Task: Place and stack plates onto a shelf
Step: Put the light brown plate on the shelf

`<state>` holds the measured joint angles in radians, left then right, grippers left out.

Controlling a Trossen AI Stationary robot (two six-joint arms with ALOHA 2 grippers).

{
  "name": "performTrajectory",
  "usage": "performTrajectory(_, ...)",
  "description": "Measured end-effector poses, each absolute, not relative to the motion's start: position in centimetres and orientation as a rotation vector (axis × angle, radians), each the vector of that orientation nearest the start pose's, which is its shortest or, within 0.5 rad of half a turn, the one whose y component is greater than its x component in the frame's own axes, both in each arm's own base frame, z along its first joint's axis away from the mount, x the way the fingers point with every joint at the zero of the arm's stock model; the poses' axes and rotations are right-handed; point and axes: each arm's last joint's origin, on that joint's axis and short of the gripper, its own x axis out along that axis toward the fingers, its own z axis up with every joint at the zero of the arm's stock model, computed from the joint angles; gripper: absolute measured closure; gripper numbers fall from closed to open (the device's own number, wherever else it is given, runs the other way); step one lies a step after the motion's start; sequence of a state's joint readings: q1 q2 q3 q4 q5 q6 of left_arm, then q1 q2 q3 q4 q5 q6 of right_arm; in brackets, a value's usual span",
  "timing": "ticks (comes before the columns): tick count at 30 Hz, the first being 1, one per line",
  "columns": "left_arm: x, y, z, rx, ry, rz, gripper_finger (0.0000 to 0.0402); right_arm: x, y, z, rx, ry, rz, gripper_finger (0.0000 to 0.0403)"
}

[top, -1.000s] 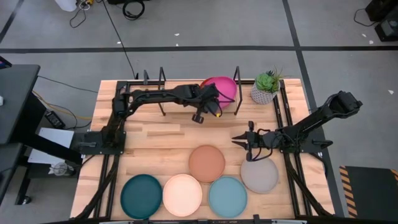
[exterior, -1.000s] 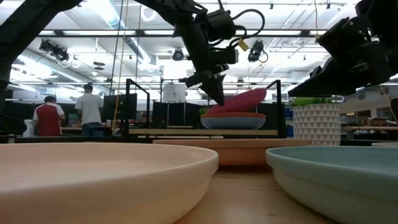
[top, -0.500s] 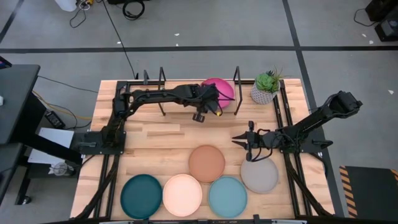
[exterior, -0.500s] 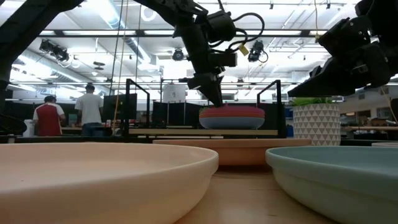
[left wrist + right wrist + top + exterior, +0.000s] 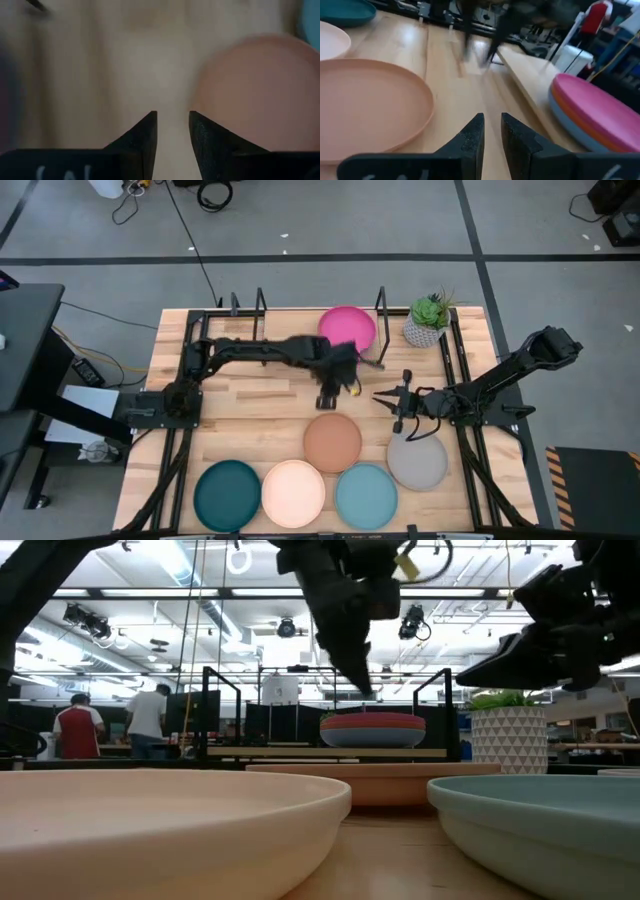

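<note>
The pink plate [image 5: 348,328] lies flat on top of an orange and a blue plate [image 5: 372,727] on the shelf [image 5: 300,751], between its black loops. The terracotta [image 5: 332,442], grey [image 5: 417,462], dark teal [image 5: 227,495], cream [image 5: 293,493] and light blue [image 5: 365,495] plates rest on the tabletop. My left gripper [image 5: 332,395] hangs above the table between the shelf and the terracotta plate [image 5: 260,90], its fingers a narrow gap apart and holding nothing. My right gripper [image 5: 385,405] hovers right of it, pointing toward the table's left, narrowly open [image 5: 492,122] and empty.
A potted plant [image 5: 428,320] in a white pot stands right of the shelf at the far edge. The shelf's left half [image 5: 245,330] holds no plates. Bare wood lies between the shelf and the plate rows. People stand in the room behind.
My left gripper lowered the pink plate from a tilt to lie flat on the stack, let go of it, then drew back toward the near edge, ending over the bare wood near the terracotta plate. The right arm has stayed roughly where it was.
</note>
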<state>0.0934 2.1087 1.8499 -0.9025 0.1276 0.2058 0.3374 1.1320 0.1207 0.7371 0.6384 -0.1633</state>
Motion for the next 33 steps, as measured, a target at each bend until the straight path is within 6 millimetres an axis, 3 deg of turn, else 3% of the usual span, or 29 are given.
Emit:
performTrajectory(4,44.0,0.6,21.6,0.006,1.210,-0.154,0.0283,17.3,4.2,14.5,-0.333,0.250,-0.276,0.0332)
performTrajectory(8,43.2,-1.3,19.3,0.008,1.269,-0.072,0.0283,17.5,3.8,14.8,-0.364,0.224,-0.295,0.0332)
performTrajectory(16,42.5,0.0,16.8,-0.127,1.294,0.085,0.0268,17.9,2.7,15.1,-0.368,0.206,-0.266,0.0332)
performTrajectory(25,42.3,0.8,15.6,-0.217,1.271,0.015,0.0238,18.1,1.3,15.1,-0.355,0.211,-0.263,0.0332)
performTrajectory(33,42.3,-0.2,15.6,-0.172,1.279,0.030,0.0293,18.2,1.0,15.0,-0.340,0.209,-0.245,0.0332)
